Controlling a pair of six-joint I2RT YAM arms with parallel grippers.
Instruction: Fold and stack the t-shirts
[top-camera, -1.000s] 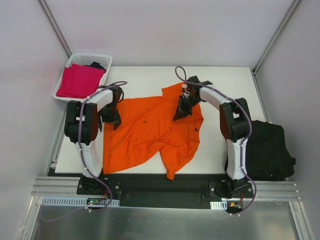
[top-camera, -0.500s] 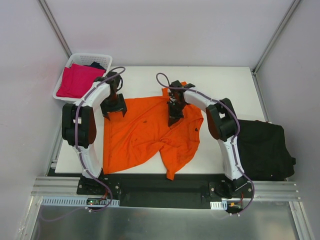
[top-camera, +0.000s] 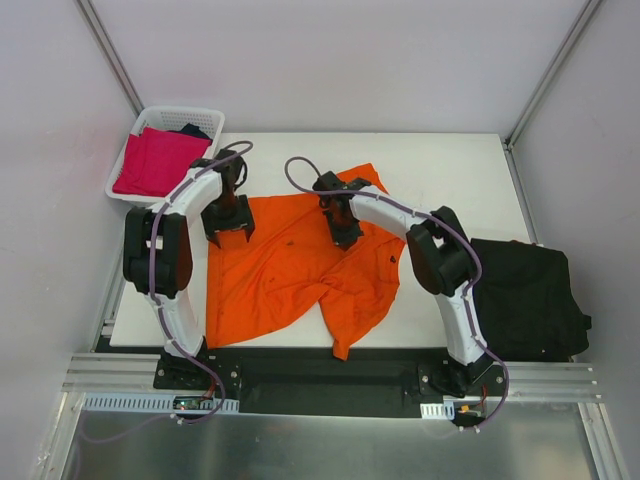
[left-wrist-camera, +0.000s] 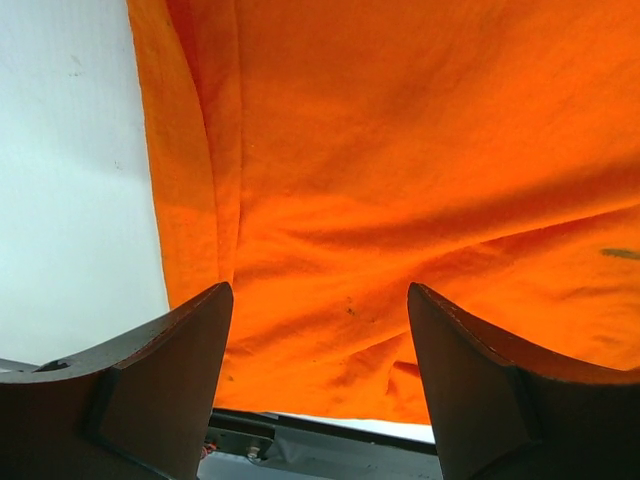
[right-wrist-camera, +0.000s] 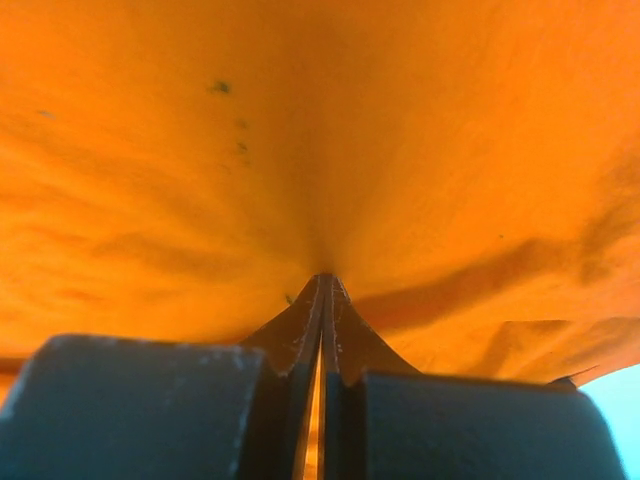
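Viewed from the arm bases, 6 o'clock is the near edge of the bench and 12 o'clock the far edge.

1. Orange t-shirt: lies rumpled at the centre of the bench, spread from about 9 o'clock across to 2 o'clock. A narrow tail of cloth hangs over the near edge at 6 o'clock. A diagonal crease runs through the lower half.

2. Black t-shirt: lies folded at 3 to 4 o'clock, draped over the right edge of the bench, well apart from the orange t-shirt.

3. Left arm: reaches to the shirt's left upper corner at about 10 o'clock. The left jaws are spread wide and hold nothing. In the wrist view both fingers stand over the shirt's left border, with bare bench to one side.

4. Right arm: curls inward to the upper middle of the shirt, at about 12 o'clock. The right jaws are pressed together, and the wrist view shows orange cloth puckering to the fingertips, but they are holding nothing.

5. White basket: stands beyond the bench's far left corner at 11 o'clock. A magenta t-shirt lies folded inside, with a dark garment just beside it toward the far wall.
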